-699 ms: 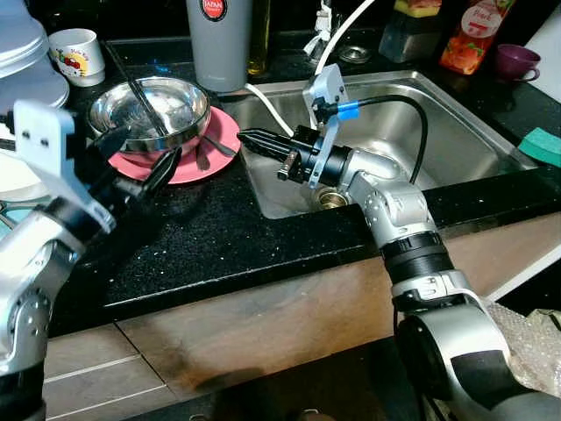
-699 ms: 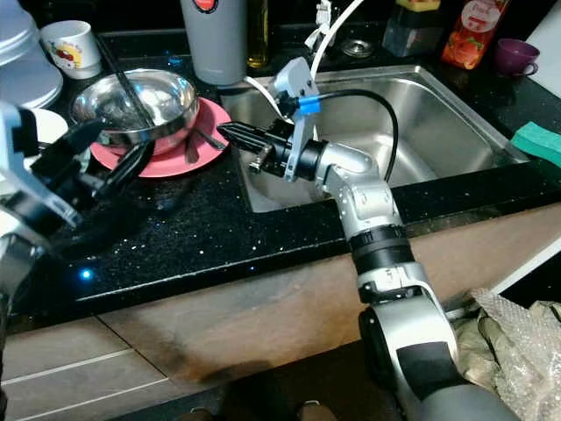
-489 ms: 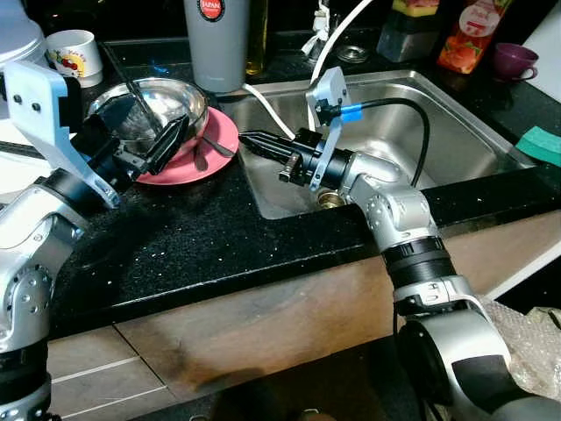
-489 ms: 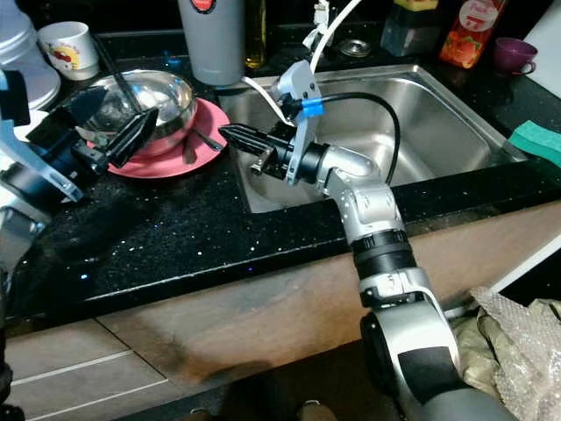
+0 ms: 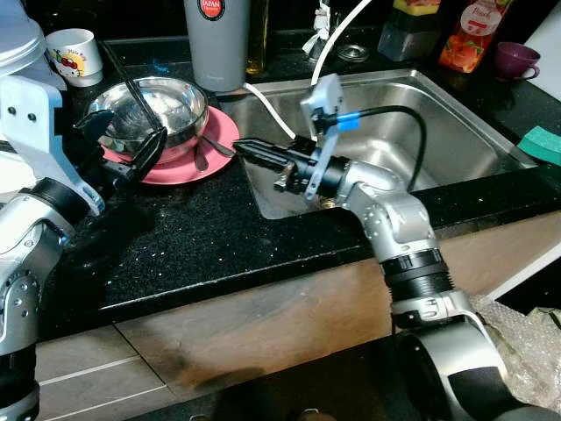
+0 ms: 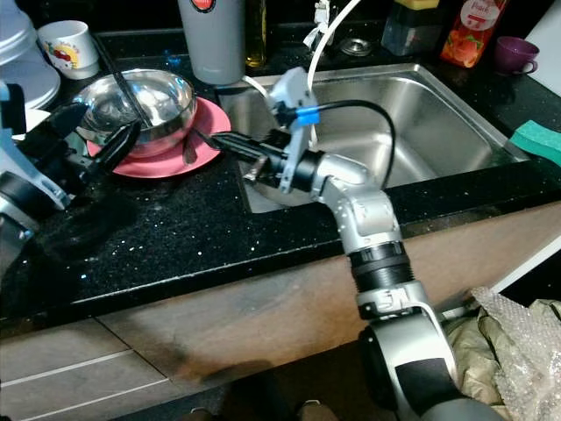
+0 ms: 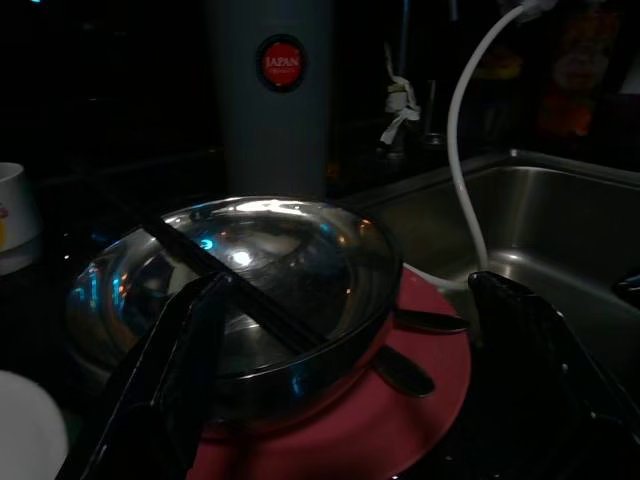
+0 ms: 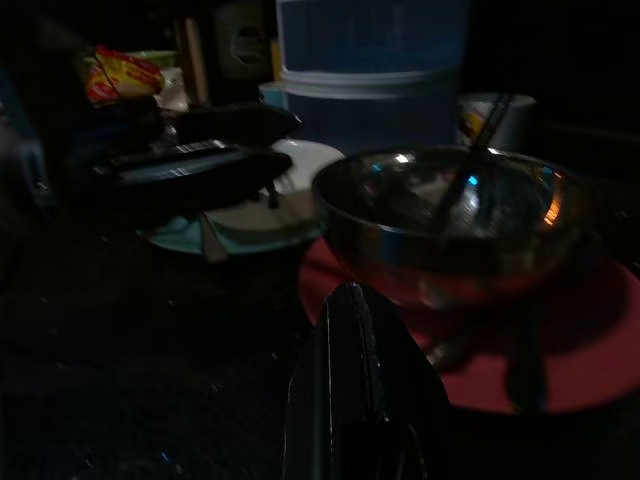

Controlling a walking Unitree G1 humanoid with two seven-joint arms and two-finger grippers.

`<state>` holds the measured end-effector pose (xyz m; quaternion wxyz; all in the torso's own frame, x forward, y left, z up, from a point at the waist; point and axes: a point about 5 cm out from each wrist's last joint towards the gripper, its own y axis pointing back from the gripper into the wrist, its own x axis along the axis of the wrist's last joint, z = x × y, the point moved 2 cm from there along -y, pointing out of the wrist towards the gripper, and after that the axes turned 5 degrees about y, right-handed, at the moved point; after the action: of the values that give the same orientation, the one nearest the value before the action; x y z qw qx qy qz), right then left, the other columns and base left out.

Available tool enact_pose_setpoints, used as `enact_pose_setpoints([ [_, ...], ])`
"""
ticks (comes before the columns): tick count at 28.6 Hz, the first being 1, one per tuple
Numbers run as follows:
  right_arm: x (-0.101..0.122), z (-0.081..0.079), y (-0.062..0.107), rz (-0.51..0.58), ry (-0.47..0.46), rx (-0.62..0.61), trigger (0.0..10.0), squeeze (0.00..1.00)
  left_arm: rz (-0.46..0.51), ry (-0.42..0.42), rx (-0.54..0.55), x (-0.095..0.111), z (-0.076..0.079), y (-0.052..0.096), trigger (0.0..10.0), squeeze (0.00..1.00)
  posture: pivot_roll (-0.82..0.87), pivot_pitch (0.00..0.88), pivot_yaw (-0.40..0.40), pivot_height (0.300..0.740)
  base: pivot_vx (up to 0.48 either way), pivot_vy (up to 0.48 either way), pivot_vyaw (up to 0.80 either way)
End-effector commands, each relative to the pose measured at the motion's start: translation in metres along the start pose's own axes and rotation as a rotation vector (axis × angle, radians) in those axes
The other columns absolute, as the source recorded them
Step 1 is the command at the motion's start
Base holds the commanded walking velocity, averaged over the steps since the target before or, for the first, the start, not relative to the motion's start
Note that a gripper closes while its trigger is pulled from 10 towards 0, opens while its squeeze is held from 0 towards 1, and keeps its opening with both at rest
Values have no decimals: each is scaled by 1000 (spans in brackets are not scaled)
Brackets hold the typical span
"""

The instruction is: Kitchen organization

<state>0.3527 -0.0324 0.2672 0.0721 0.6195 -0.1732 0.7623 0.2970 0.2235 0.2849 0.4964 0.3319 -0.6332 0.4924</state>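
A steel bowl point(image 5: 151, 107) with black chopsticks point(image 5: 131, 81) leaning in it sits on a pink plate point(image 5: 210, 140) on the black counter, left of the sink. Spoons point(image 5: 201, 159) lie on the plate beside the bowl. My left gripper point(image 5: 123, 140) is open just in front of the bowl's near left rim, its fingers point(image 7: 175, 365) spread. My right gripper point(image 5: 244, 146) is shut and empty, pointing at the plate's right edge from over the sink corner; its shut fingers point(image 8: 352, 380) face the bowl point(image 8: 450, 225).
The steel sink point(image 5: 456, 132) lies to the right, with a white hose point(image 5: 273, 112) running into it. A grey tumbler point(image 5: 217, 44), a white mug point(image 5: 74, 54), a juice bottle point(image 5: 469, 35) and a purple cup point(image 5: 515, 61) stand at the back. A green sponge point(image 5: 542, 145) is at the far right.
My left gripper has moved only slightly at the bowl's near side and stays open. The right gripper has edged slightly left toward the plate, still shut.
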Motion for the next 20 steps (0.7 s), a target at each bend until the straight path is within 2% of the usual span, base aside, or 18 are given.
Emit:
enact_pose_setpoints([
  [1, 0, -6, -3, 1, -1, 15, 10000, 0, -10, -22, 23, -2, -3, 3, 10000, 0, 27, 98, -59, 740, 0, 0, 0],
  [5, 5, -8, -10, 22, -8, 13, 10000, 0, -11, -32, 27, -1, -6, 3, 10000, 0, 24, 98, -63, 740, 0, 0, 0],
  [14, 8, -6, -12, 38, -22, -30, 10000, 0, 2, -35, 12, 1, -5, -1, 10000, 0, 25, 99, -62, 740, 0, 0, 0],
  [17, 9, -1, -11, 38, -18, -54, 10000, 0, -18, -36, 65, 0, -12, -16, 10000, 0, 31, 100, -63, 740, 0, 0, 0],
  [18, 9, -1, -11, 38, -18, -54, 10000, 0, -18, -36, 65, 0, -12, -16, 10000, 0, 31, 100, -63, 740, 0, 0, 0],
  [19, 9, 1, -11, 38, -18, -60, 10000, 0, -27, -24, 89, -1, -15, -22, 10000, 0, 32, 101, -64, 740, 0, 0, 0],
  [20, 9, 4, -10, 37, -18, -75, 10000, 0, -68, -11, 129, -6, -20, -33, 10000, 0, 34, 102, -63, 740, 0, 0, 0],
])
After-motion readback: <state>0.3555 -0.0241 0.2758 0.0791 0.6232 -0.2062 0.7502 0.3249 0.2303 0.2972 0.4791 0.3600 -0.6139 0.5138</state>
